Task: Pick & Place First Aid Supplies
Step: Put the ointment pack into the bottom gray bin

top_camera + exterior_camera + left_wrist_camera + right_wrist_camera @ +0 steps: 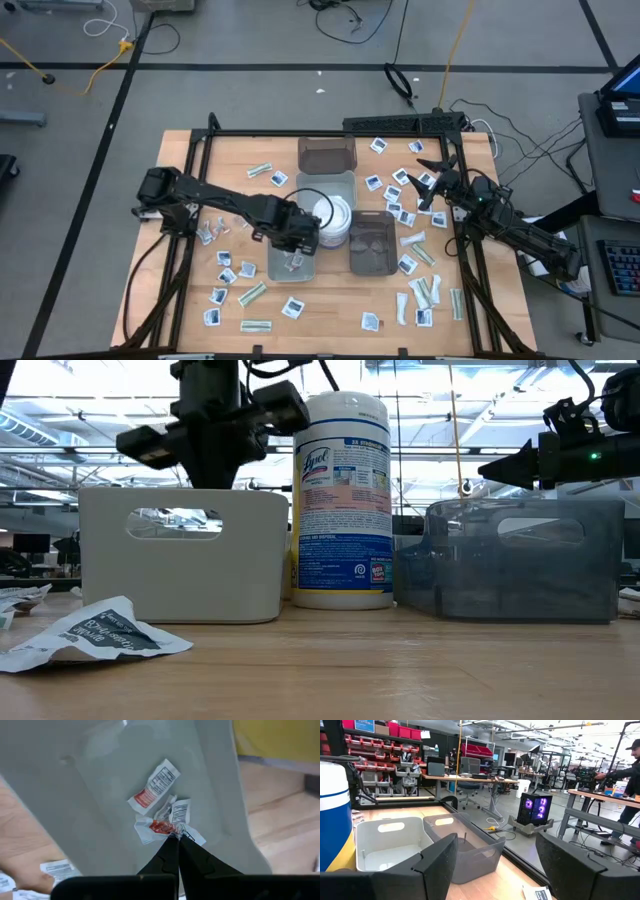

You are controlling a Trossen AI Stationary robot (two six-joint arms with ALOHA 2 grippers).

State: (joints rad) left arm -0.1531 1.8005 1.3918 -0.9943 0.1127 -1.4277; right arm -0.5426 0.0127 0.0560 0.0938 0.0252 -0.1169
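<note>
On wooden table [330, 300], scattered packets [293, 307]

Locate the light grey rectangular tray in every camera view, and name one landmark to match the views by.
High view: light grey rectangular tray at table centre, under the shut left gripper.
Low view: left of centre.
Left wrist view: its floor fills the picture, small packets lying on it.
Right wrist view: lower left.
Shared landmark: the round white wipes tub, beside the tray.

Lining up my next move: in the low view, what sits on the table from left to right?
Crumpled packet → light grey tray → white wipes tub → dark translucent tray.
</note>
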